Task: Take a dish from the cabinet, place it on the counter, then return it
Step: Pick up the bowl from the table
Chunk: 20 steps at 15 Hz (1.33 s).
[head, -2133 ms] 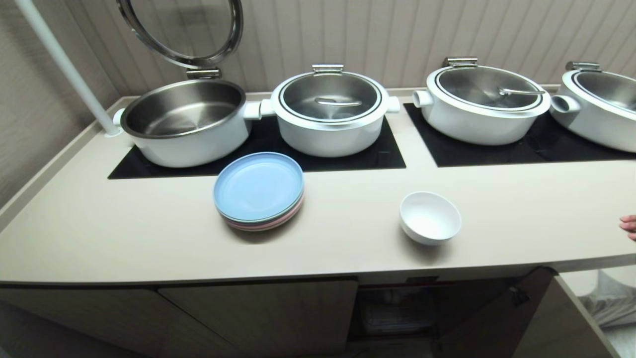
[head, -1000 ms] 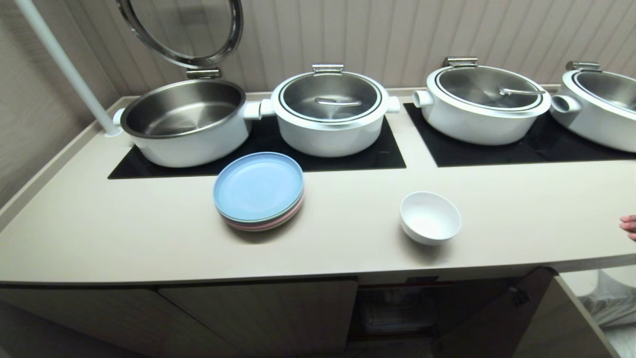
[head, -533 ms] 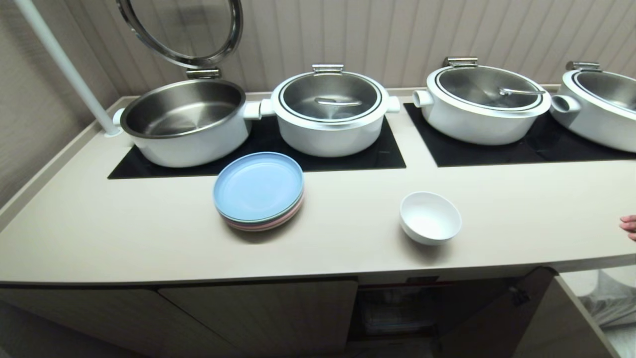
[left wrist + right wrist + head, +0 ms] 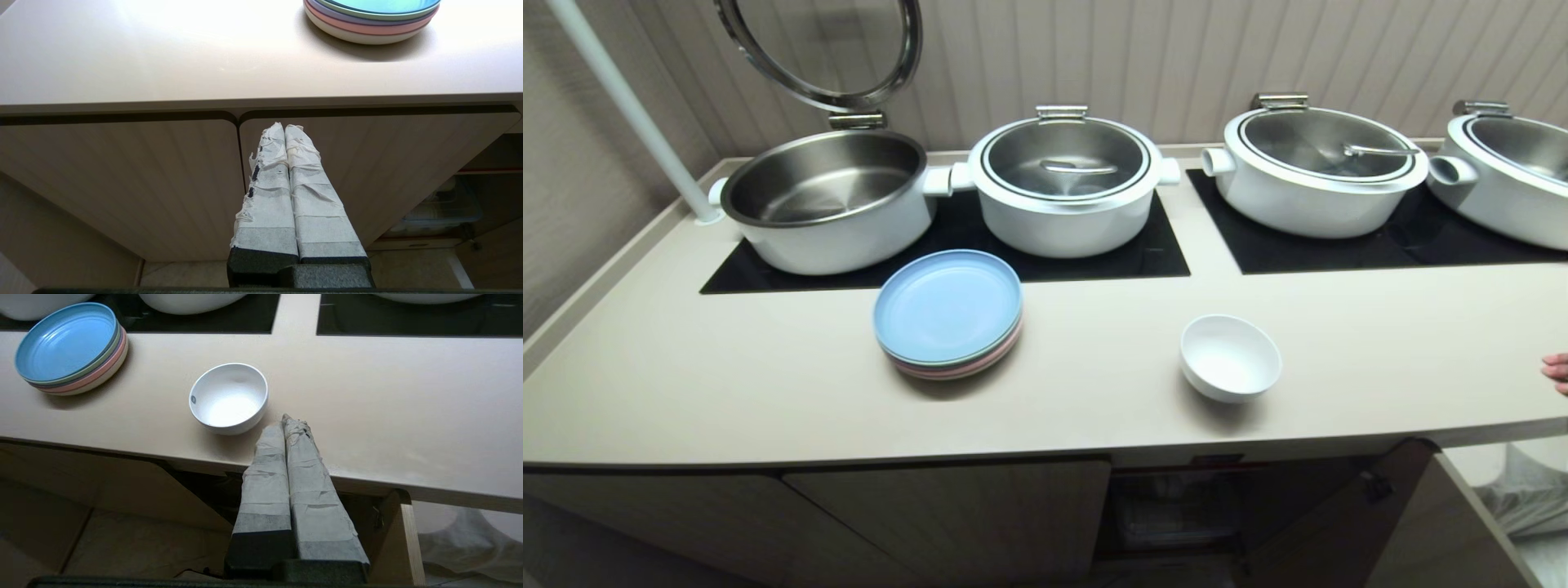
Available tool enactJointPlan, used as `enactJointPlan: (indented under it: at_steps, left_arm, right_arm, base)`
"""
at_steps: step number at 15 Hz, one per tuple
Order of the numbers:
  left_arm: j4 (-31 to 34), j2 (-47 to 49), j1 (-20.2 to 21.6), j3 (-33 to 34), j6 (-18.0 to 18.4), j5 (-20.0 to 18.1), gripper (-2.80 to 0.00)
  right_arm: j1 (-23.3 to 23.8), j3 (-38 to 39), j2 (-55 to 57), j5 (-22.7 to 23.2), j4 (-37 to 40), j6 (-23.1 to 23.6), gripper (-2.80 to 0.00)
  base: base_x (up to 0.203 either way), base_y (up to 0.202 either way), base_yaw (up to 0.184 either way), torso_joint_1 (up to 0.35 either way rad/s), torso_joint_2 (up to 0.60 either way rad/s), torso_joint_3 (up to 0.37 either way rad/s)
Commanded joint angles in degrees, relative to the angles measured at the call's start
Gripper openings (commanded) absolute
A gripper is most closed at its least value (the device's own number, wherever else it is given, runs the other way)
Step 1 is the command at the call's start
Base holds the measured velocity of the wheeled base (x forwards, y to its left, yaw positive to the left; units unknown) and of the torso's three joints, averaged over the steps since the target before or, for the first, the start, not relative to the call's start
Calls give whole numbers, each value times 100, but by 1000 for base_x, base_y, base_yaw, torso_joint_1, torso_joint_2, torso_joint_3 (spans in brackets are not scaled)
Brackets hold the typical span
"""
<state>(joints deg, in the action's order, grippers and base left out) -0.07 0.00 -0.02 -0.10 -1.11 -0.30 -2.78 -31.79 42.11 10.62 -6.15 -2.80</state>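
Right gripper [image 4: 285,417], its taped fingers [image 4: 302,465] pressed together and holding nothing, hangs short of the front edge of the counter [image 4: 392,416]. The dish [image 4: 229,398] stands upright on the counter well ahead of the fingertips and slightly toward the robot's left. Being round, it offers no long axis; its rim is the likely place to grip, and the fingers would have to part first. Left gripper [image 4: 284,127], likewise closed and empty, sits low before the shut cupboard doors, far from the dish, so the right arm is the nearer. The dish is plain white, deep and empty, with a small dark mark inside its wall. The cabinet [image 4: 1176,506] stands open below the counter.
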Motion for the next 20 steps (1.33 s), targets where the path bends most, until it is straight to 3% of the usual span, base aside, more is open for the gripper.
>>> enactJointPlan:
  at_steps: [1, 5, 11, 20]
  left_arm:
    - [-1, 0, -6, 1, -3, -5, -280]
    - [-10, 0, -6, 1, -3, -2, -280]
    - [-1, 0, -6, 1, -3, -5, -280]
    - [-1, 0, 2, 1, -3, 4, -280]
  right_arm:
    - [-5, -603, 888, 171, 121, -9, -280]
    - [-130, -1629, 1846, 467, 910, -19, -280]
    - [-670, -2918, 3320, 461, 1765, -26, -280]
    - [-995, -6268, 5350, 289, 5027, 1, -280]
  base:
    - [0, 0, 0, 0, 0, 0]
    - [0, 0, 0, 0, 0, 0]
    - [0, 0, 0, 0, 0, 0]
    - [0, 0, 0, 0, 0, 0]
